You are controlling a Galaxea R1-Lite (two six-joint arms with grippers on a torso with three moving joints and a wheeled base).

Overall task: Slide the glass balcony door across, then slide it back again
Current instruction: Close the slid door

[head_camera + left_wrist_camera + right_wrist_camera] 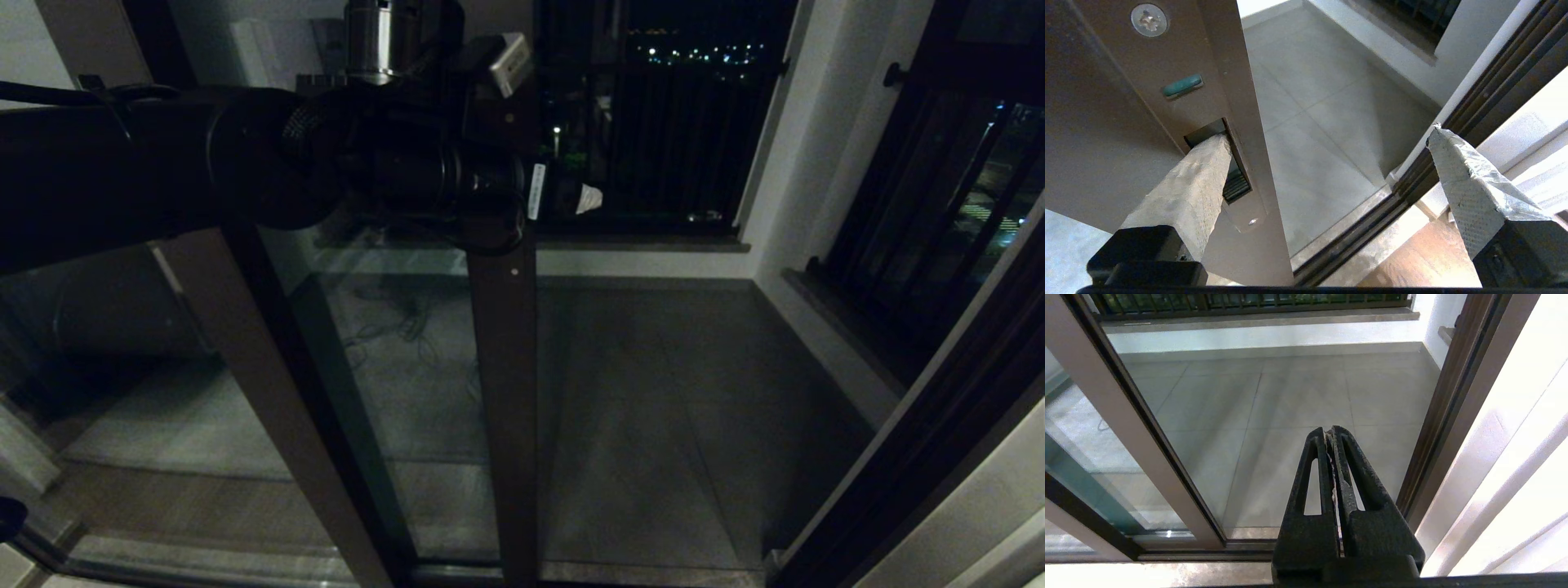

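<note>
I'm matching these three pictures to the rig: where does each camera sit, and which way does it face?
Head: on the robot's head, looking forward and down at the glass balcony door; the left arm crosses it.
Left wrist: behind the open left gripper, one finger in the slot handle.
Right wrist: behind the shut right gripper, facing the balcony floor.
All share the door stile and floor.

Black left arm (122,163) with a steel collar; left pincer (1327,143) fingers wrapped in grey tape.

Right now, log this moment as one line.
left pincer: open, one finger in slot handle | glass balcony door: partly open | right pincer: shut, parked
</note>
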